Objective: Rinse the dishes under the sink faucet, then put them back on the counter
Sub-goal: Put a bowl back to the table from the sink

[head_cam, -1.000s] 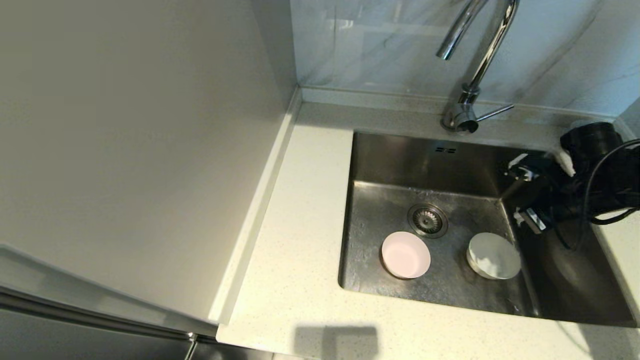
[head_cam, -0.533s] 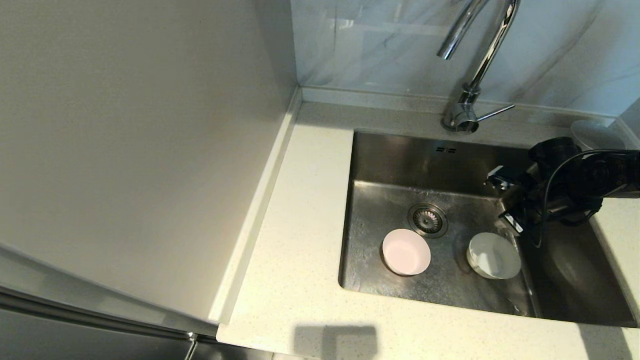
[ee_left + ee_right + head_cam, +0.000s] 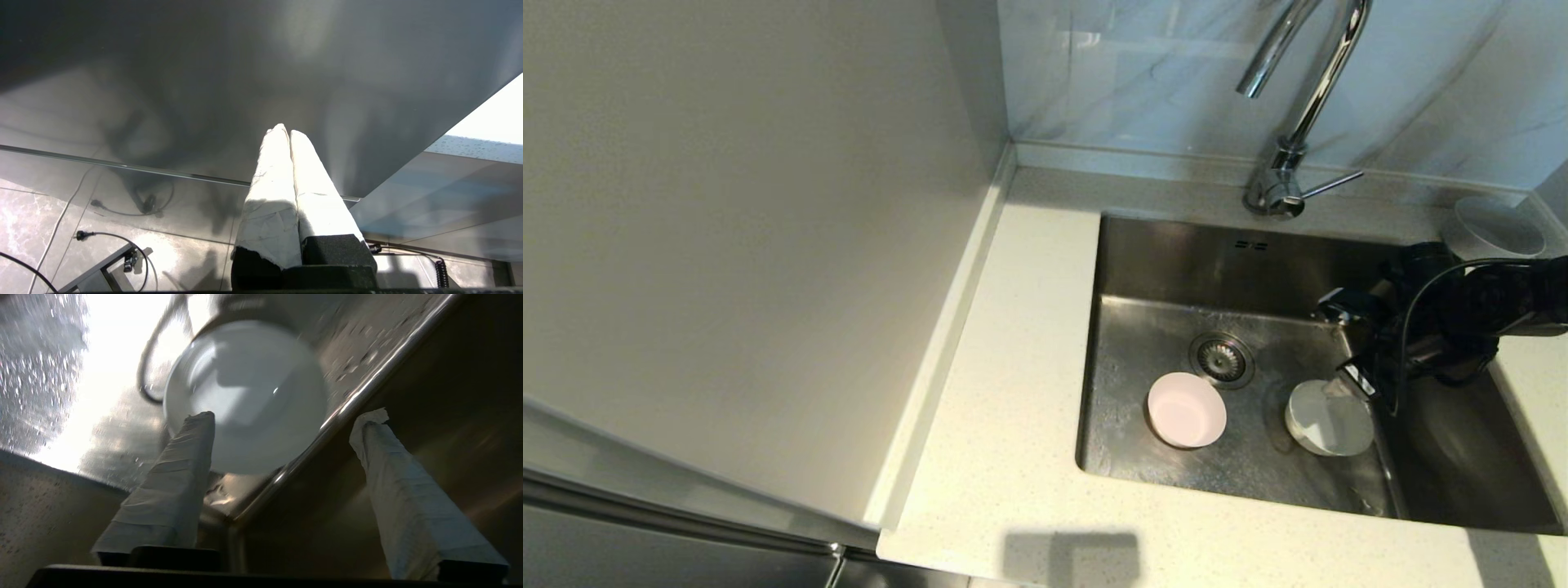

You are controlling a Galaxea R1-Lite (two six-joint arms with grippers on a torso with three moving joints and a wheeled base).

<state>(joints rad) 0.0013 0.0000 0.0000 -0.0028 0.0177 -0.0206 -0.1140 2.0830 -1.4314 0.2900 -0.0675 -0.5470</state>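
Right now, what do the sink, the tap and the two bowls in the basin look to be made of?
Sink: brushed stainless steel, dull grey sheen with streaky reflections. Tap: polished chrome-look metal, mirror-bright highlights. Pink bowl and white bowl: smooth and evenly coloured, probably glazed ceramic or plastic; the look leaves that open. The right gripper hangs open beside the white bowl.

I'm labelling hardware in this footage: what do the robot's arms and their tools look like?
The right arm is black and bulky, with a thin black cable looping over it. Its right tool has two long tapered fingers wrapped in whitish tape on a black base. The left tool has the same white-taped fingers on black mounts.
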